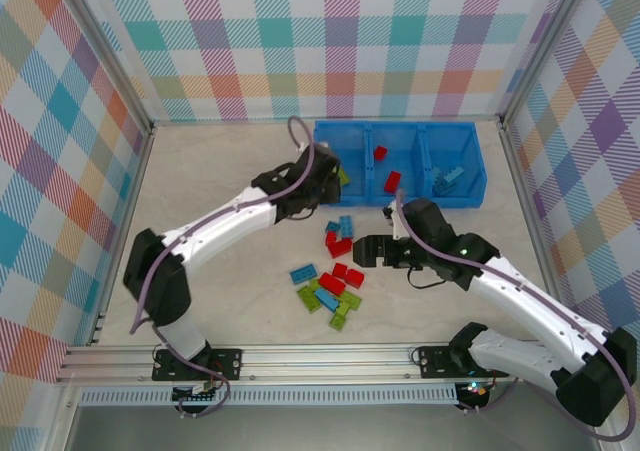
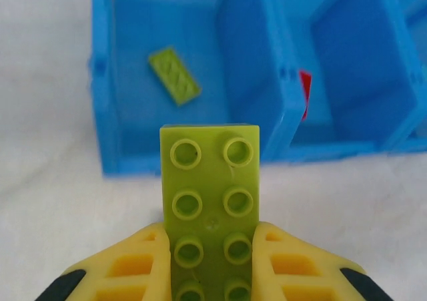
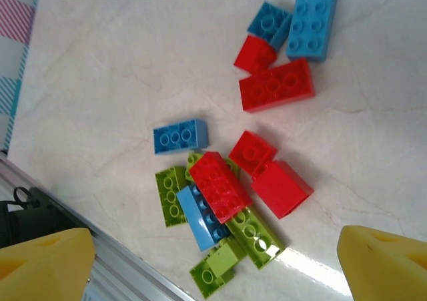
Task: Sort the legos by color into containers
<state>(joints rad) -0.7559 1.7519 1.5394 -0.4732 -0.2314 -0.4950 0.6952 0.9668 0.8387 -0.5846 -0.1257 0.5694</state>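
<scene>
Lime brick (image 2: 209, 201) partly off bottom edge; red brick (image 2: 305, 95) half behind divider (image 2: 255, 74).

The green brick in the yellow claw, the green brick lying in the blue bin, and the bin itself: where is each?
Held green brick (image 2: 209, 201): left wrist view, middle of its studded top.
Green brick in the bin (image 2: 174, 75): left wrist view, centre of its face.
Blue bin (image 2: 100, 101): left wrist view, its side wall.

Glossy plastic legos (image 3: 277, 86); translucent blue plastic bin (image 2: 100, 81); smooth marbled tabletop (image 3: 120, 67).
</scene>
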